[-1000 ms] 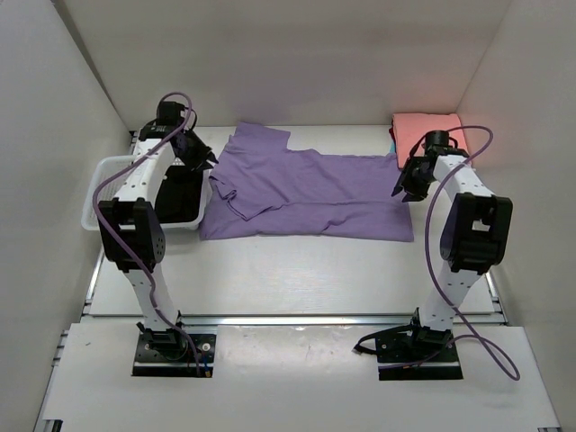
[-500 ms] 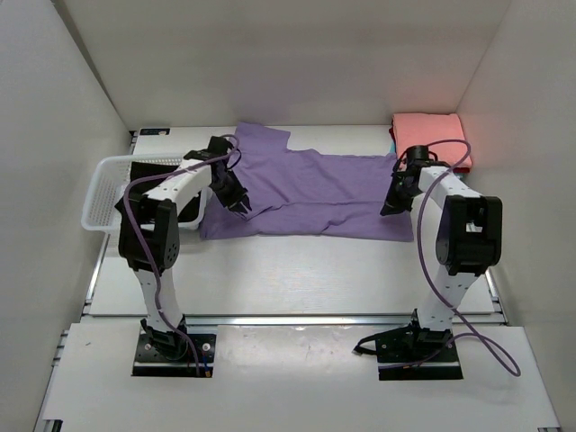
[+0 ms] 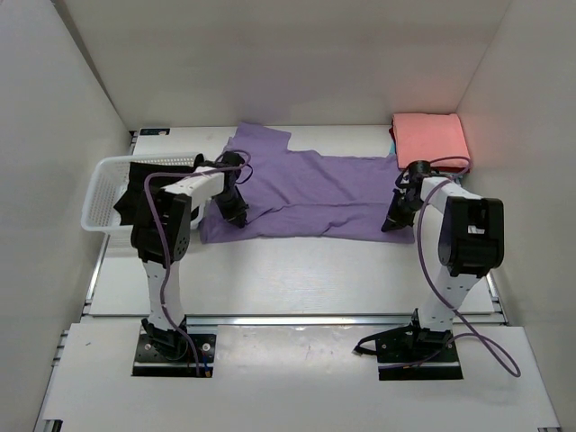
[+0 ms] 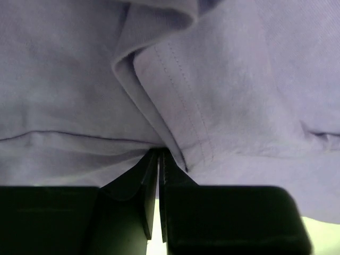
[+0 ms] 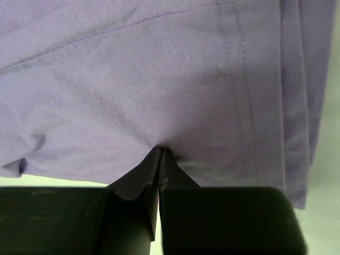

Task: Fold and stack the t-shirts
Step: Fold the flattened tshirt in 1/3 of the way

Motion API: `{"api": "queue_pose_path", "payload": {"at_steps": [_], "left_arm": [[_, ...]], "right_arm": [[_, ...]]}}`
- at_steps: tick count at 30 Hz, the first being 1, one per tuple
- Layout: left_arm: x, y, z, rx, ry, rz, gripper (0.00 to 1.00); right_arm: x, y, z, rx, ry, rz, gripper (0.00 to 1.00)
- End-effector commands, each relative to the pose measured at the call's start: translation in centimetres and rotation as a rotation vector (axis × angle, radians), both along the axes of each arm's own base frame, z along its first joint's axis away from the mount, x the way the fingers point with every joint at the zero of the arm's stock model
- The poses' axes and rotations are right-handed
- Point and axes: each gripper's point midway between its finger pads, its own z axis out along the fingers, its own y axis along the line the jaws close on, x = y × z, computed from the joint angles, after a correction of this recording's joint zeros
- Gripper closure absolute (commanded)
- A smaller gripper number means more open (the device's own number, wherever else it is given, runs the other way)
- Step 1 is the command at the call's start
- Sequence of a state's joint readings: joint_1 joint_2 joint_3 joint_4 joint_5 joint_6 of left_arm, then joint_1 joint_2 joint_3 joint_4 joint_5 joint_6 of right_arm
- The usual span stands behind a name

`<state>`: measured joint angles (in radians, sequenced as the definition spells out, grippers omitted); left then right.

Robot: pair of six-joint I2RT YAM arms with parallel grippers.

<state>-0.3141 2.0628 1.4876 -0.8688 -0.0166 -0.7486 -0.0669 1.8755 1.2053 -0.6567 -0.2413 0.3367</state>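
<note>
A lilac-purple t-shirt [image 3: 306, 191] lies spread flat across the middle of the table. My left gripper [image 3: 236, 216] is down on its left part by a folded sleeve. In the left wrist view the jaws [image 4: 159, 153] are pinched together on a fold of the lilac cloth [image 4: 239, 95]. My right gripper [image 3: 392, 223] is at the shirt's right end near the front corner. It is shut [image 5: 160, 150] on a pucker of the cloth [image 5: 133, 79] beside the stitched hem. A folded salmon-pink t-shirt [image 3: 430, 137] sits at the back right. A black t-shirt [image 3: 135, 193] lies in the basket.
The white lattice basket [image 3: 97, 193] stands at the table's left edge, close to my left arm. White walls close in the left, right and back. Bare table [image 3: 297, 270] runs between the shirt's front edge and the arm bases.
My left gripper came down onto the shirt's left part and closed on it. My right gripper dropped forward to the shirt's right end and shut on the cloth.
</note>
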Motion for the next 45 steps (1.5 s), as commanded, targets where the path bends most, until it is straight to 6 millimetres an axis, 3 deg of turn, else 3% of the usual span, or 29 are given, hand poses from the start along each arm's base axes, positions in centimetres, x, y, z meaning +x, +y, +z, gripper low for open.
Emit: {"api": "queue_pose_path", "payload": {"at_steps": [1,2,4,5,7,10,14,19,21,25,30,33,36,40,42,43,44,45], "left_arm": [[-5.9,1.9,-2.3,0.077,0.137,-0.016,0.83],[-6.0,1.8,-1.9,0.062,0.113,-0.009,0.83],[-8.8,2.8,-2.5,0.065,0.165,-0.001,0.84],[-8.9,2.7,-2.0,0.059,0.14,-0.004,0.84],[-11.2,2.9,-2.2,0.046,0.163,-0.01,0.83],[-13.0,3.2,-1.8,0.029,0.145,0.0,0.83],[-14.4,3.5,-1.0,0.016,0.127,0.0,0.81],[-14.0,4.0,0.9,-0.013,0.062,-0.014,0.77],[-13.4,3.3,1.7,-0.046,0.03,-0.026,0.75],[-12.3,2.3,3.2,-0.092,-0.02,-0.062,0.72],[-9.7,0.5,6.1,-0.169,-0.103,-0.071,0.69],[-7.8,-0.4,8.2,-0.212,-0.165,-0.068,0.67],[-5.4,-0.2,9.7,-0.203,-0.231,-0.051,0.67],[-0.7,0.0,11.8,-0.206,-0.367,-0.004,0.63],[2.0,-0.5,12.0,-0.204,-0.383,-0.014,0.63],[2.0,-0.9,10.6,-0.192,-0.336,-0.037,0.63],[2.9,-1.3,11.5,-0.204,-0.348,-0.046,0.63],[3.7,-1.8,10.9,-0.193,-0.34,-0.071,0.64]], "right_arm": [[-4.9,-1.1,-1.8,-0.069,0.138,0.025,1.0],[-5.3,-1.2,-1.9,-0.068,0.145,0.03,1.0],[-6.6,-1.3,-1.6,-0.066,0.159,0.03,1.0],[-7.0,-1.5,-1.4,-0.063,0.161,0.028,1.0],[-8.3,-1.9,-1.2,-0.061,0.182,0.022,1.0],[-10.0,-3.1,-0.5,-0.066,0.206,0.0,0.99],[-12.8,-3.8,0.4,-0.057,0.236,-0.022,1.0],[-14.8,-4.3,1.1,-0.062,0.206,-0.048,1.0],[-15.7,-3.9,1.2,-0.074,0.214,-0.037,1.0],[-15.3,-2.8,2.4,-0.089,0.188,0.001,1.0],[-11.7,-2.9,5.7,-0.097,0.032,-0.014,1.0],[-10.3,-2.8,5.8,-0.112,0.002,0.019,0.98],[-8.9,-2.3,5.7,-0.103,-0.037,0.02,0.95],[-5.5,-2.4,6.6,-0.055,-0.19,-0.041,0.87],[-3.7,-1.4,6.4,0.02,-0.241,-0.036,0.86],[-3.4,-1.3,5.9,0.032,-0.229,-0.041,0.86],[-3.2,-1.4,5.7,0.026,-0.217,-0.049,0.87],[-2.9,-1.4,5.1,0.009,-0.196,-0.045,0.88]]}}
